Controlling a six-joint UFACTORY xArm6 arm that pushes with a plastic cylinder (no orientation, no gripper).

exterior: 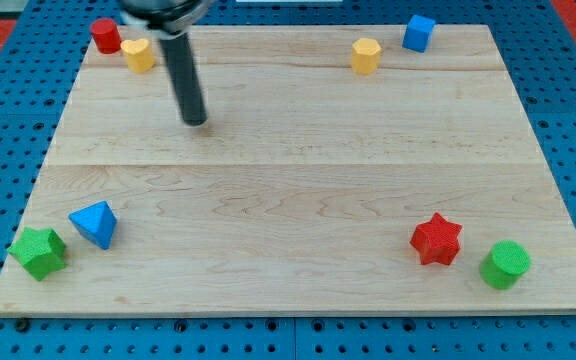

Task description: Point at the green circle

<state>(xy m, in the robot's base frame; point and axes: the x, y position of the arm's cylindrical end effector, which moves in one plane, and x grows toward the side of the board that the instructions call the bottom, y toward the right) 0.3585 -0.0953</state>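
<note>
We've no gripper on this rig, so nothing opens, closes or grips: just a straight dark rod, and my tip [196,121] sits on bare wood w/ no block touching it. Using the green circle [505,264] as our landmark: my tip is well apart from it, far toward the view's top-left. The green circle itself sits near the bottom-right corner of the wooden board [298,170], close to the board's edge. The red star [436,239] is just beside it on the view's left, apart, not touching. Handling, as we judge it: a small, stiff, solid-looking block, prob. light, so it'd slide easily on smooth wood and could roll off line if nudged off-centre. Not fragile. No hold is needed since the task is pointing; we'd stop short of contact, approx. on its open view-top side, so as not to shove it off the edge. Looks: short upright cylinder, bright green, flat round top, slightly darker side wall, no markings we can make out.
</note>
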